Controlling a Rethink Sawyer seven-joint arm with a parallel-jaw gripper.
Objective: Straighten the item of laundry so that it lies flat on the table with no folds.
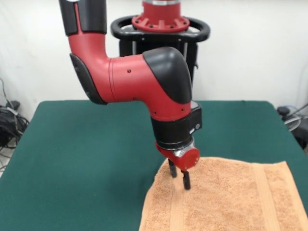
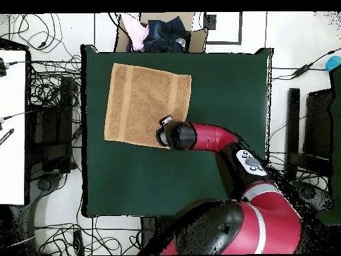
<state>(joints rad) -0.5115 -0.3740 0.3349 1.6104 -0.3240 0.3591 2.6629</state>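
Note:
The item of laundry [image 1: 231,197], a light orange-tan terry towel, lies spread on the dark green table [image 1: 72,144] at the front right, running off the picture's bottom edge. Two woven bands cross it, one near each end. My gripper [image 1: 179,175] points down at the towel's far left corner. It is open, with its two black fingertips [image 1: 186,182] at the cloth surface and nothing pinched between them. In the overhead view the towel [image 2: 143,100] looks nearly flat on the table [image 2: 220,87]. My wrist [image 2: 176,135] covers its corner and hides the gripper.
A cardboard box of clothes [image 2: 160,33] stands just beyond the table edge by the towel. Cables cover the floor on both sides. A white desk [image 2: 13,120] stands to one side. Green tabletop extends well beyond the towel.

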